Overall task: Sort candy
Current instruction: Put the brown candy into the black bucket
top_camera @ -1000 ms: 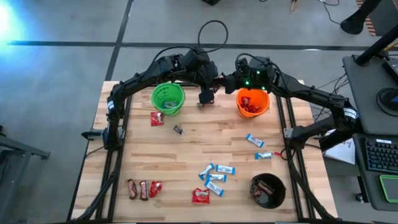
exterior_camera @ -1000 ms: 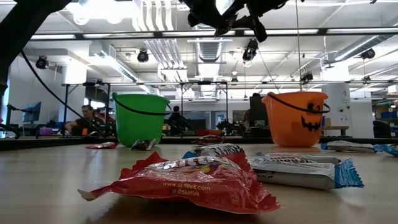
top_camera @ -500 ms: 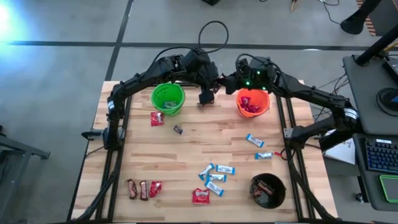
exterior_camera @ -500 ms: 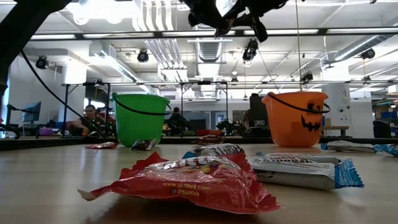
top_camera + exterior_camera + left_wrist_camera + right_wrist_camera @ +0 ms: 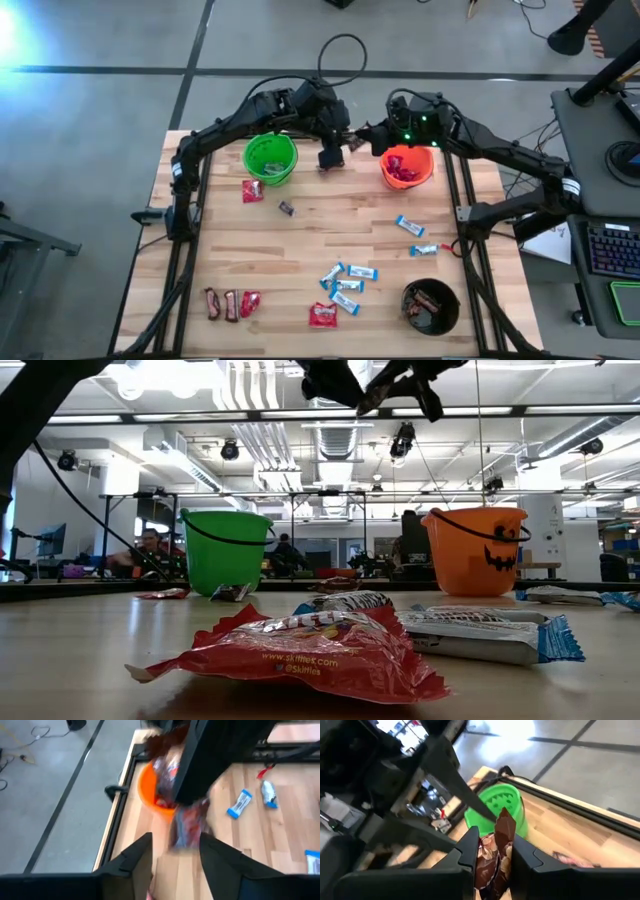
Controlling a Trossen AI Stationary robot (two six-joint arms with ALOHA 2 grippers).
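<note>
High above the table's far middle, between the green bucket (image 5: 270, 158) and the orange bucket (image 5: 406, 167), my right gripper (image 5: 358, 142) is shut on a dark red-brown candy packet (image 5: 495, 852). My left gripper (image 5: 330, 157) stands right beside it, open. The packet (image 5: 187, 825) shows blurred just beyond the left fingers (image 5: 135, 860). More candy lies on the table: red packets (image 5: 252, 191) (image 5: 322, 316), light-blue bars (image 5: 345, 285) and brown bars (image 5: 220, 303). My right gripper pinches the packet between its two fingers (image 5: 470, 845). The packet's crumpled end (image 5: 504, 822) sticks out past the fingertips. The fingers come nearly level from the table's right. The packet is lifted well clear of the table.
A black bucket (image 5: 431, 307) with brown bars stands at the near right. The orange bucket holds red packets. Two more blue bars (image 5: 409, 226) lie right of centre. A small dark sweet (image 5: 287, 208) lies near the green bucket. Bare wood shows in the table's middle left.
My right gripper has drawn back a little toward the table's right edge and the orange bucket, taking the packet along. In the low view a gap now shows between the two grippers where they overlapped before.
</note>
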